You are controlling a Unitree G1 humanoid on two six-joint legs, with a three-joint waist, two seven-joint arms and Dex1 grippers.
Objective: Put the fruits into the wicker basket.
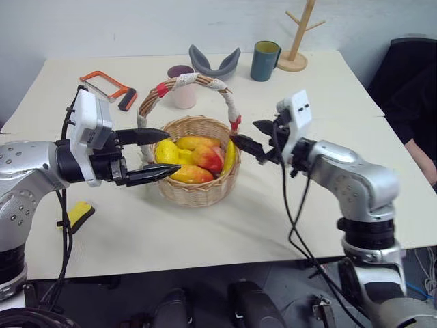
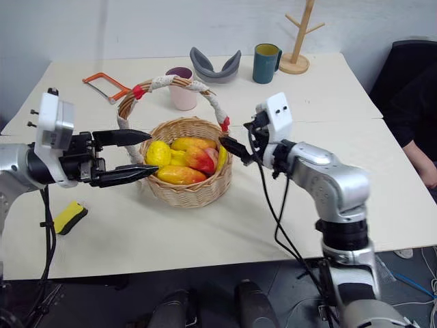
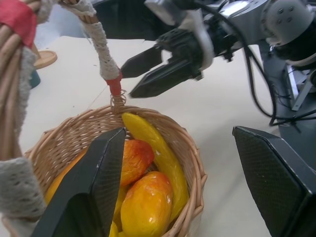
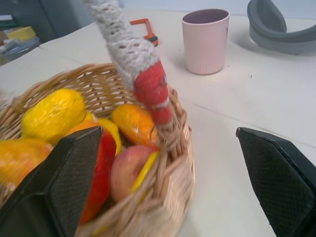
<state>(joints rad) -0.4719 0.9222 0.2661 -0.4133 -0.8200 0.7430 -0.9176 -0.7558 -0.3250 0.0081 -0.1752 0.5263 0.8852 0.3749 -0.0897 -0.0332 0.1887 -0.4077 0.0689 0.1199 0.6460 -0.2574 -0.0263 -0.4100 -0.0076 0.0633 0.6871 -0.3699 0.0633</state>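
Fruits, glossy toy pieces in yellow, orange and red (image 1: 194,158), lay heaped inside the round tan woven wicker basket (image 1: 199,191), which stood mid-table, so that part of the job looked done. Its tall arched handle wrapped in white cloth with red bands (image 1: 194,81) rose over the pile. The black-fingered left gripper (image 1: 151,156) hung at the basket's left rim, jaws parted and empty. The right gripper (image 1: 252,144) hovered just beside the right rim near the handle's foot, jaws spread wide with nothing between them, probably about to grip the handle. A ribbed pink cup (image 4: 205,40) stood behind.
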